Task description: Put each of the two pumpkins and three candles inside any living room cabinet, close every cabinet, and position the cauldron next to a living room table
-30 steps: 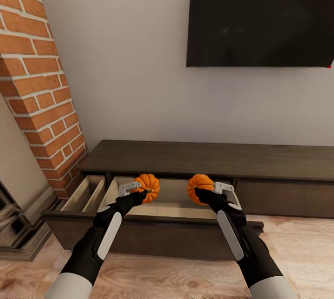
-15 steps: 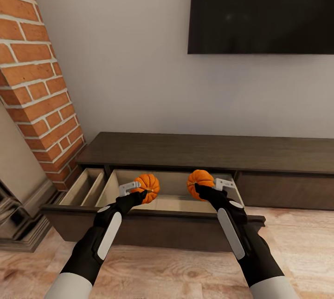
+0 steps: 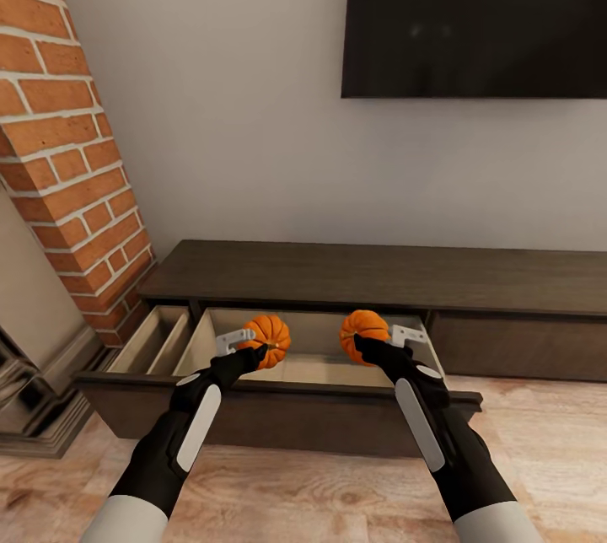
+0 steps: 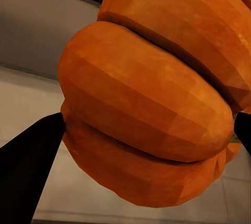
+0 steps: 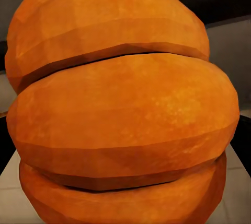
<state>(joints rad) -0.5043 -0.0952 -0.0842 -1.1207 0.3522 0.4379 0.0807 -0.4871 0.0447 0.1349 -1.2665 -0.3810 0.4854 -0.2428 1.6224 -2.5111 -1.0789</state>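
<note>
I hold one orange ribbed pumpkin in each hand over an open drawer of the low dark-brown cabinet (image 3: 371, 273). My left gripper (image 3: 257, 346) is shut on the left pumpkin (image 3: 270, 330), which looms large in the left wrist view (image 4: 151, 93). The right gripper (image 3: 364, 345) is shut on the right pumpkin (image 3: 364, 325), seen close up in the right wrist view (image 5: 120, 104). Both pumpkins hang above the drawer's pale beige inside (image 3: 312, 349). Candles, cauldron and table are out of view.
A narrower compartment of the same drawer (image 3: 156, 339) lies open to the left. A brick column (image 3: 67, 155) and a stone hearth (image 3: 34, 408) flank the cabinet on the left. A dark TV (image 3: 476, 16) hangs on the wall. Wooden floor (image 3: 320, 492) lies in front.
The view shifted downward a second ago, so the camera moved. Both grippers still hold their pumpkins over the drawer; in the last half second nothing visibly moved.
</note>
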